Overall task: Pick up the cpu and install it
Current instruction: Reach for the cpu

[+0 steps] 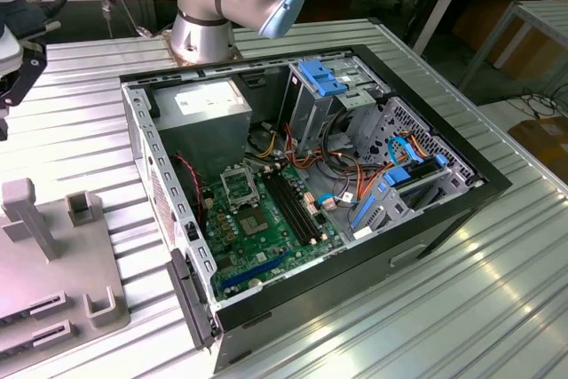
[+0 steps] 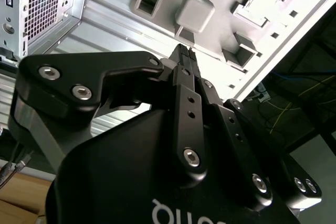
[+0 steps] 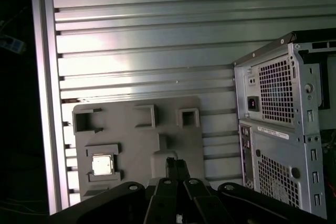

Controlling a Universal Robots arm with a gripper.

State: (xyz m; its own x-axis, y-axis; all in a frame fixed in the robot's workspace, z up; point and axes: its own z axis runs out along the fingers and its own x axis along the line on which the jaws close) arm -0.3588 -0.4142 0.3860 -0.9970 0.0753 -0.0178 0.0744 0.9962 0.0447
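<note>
Between the tips of the black two-finger gripper (image 3: 177,165) no gap shows in both wrist views: the fingers are pressed together and carry nothing. Directly below them lies the flat grey plastic fixture plate (image 3: 131,135) with its raised pockets, and the tool hangs above it without touching. Off to one side of the fingertips, near but clearly apart, the cpu (image 3: 102,164), a small square chip with a silver-grey metal top, sits flat in a square pocket of that plate. Farther out, on the tool's other side, the open grey-and-black computer case (image 3: 283,129) lies on the ribbed aluminium table (image 3: 157,51). Inside it, in the exterior view, the silver square socket frame (image 1: 238,185) sits on the green motherboard (image 1: 266,228), well away from the tool.

I judge the step in hand to be the approach for the pick, since the chip lies unlifted. A grasp would call for the fingers to part, for the tool to centre over the chip, and for a straight descent that catches its thin edges without tilting it.
</note>
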